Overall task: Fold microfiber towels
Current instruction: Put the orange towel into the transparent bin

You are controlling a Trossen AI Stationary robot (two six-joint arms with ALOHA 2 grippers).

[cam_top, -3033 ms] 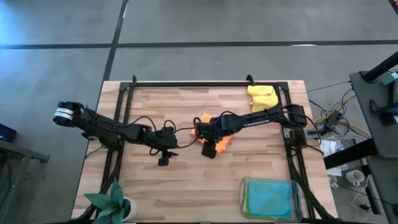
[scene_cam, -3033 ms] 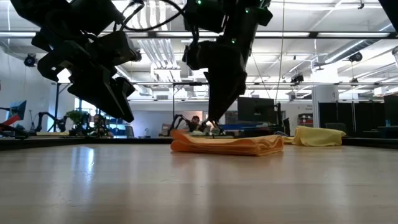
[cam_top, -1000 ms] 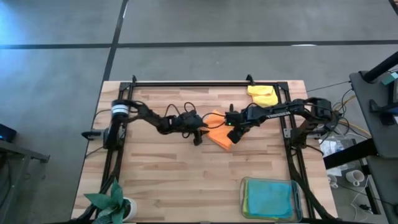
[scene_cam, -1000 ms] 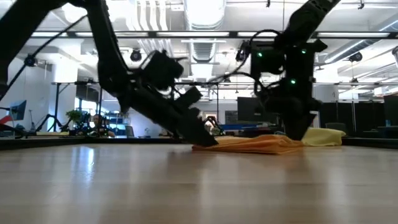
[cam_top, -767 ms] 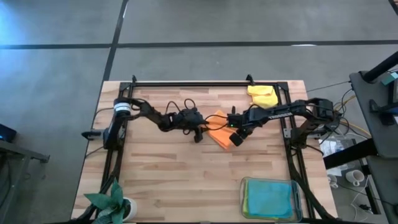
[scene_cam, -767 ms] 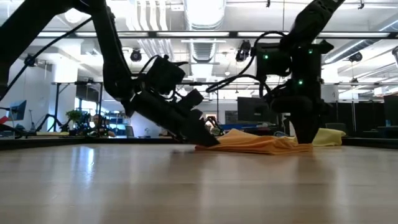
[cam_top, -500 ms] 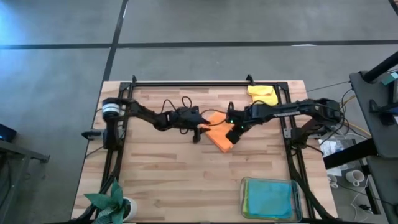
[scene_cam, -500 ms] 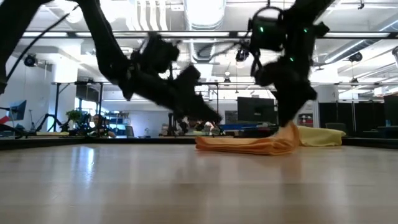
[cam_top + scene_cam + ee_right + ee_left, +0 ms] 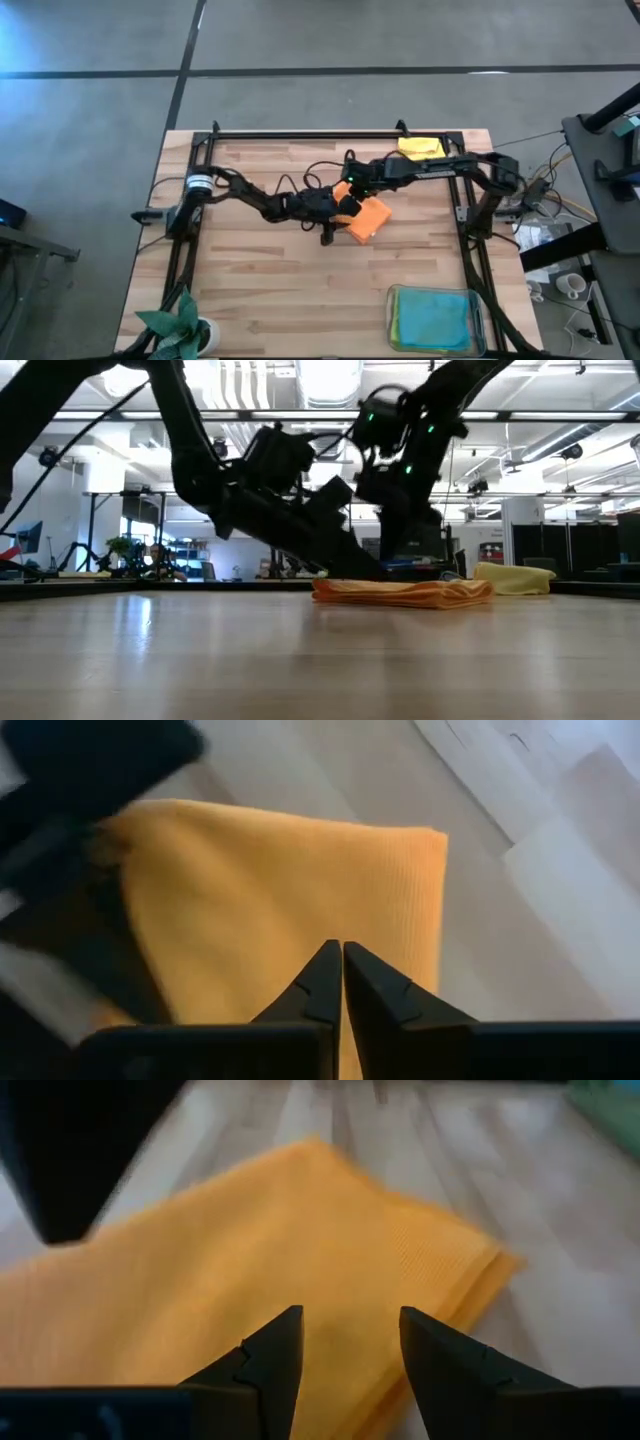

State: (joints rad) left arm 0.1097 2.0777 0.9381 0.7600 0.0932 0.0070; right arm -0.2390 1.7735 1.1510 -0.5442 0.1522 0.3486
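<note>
plant (image 9: 180,322) sits at the near left corner of the table (image 9: 260,290), out of play.

left gripper (image 9: 330,222) is low at the left edge of the orange towel (image 9: 366,219), mid-table. in the left wrist view its fingers (image 9: 270,1355) stand a little apart with folded orange cloth under and ahead of them; nothing is pinched between them that i can see.

right gripper (image 9: 349,192) is over the far left part of the same towel. in the right wrist view its fingers (image 9: 322,982) are pressed tip to tip; whether a thin layer of cloth is caught there cannot be told.

the orange towel lies as a flat folded packet, layered edges showing in the left wrist view. yellow towel (image 9: 421,147) is bunched at the far right corner. light blue towel (image 9: 433,318) lies in the clear tray (image 9: 394,320), near right.

risks, as judgement:
- both grippers crowd the same left side of the packet, so they could knock each other.
- a low sweep by the left fingers could drag the top layer and undo the fold.
- if the right tips do hold cloth, lifting would pull the packet open.
- a push to the right could skew the packet.
</note>
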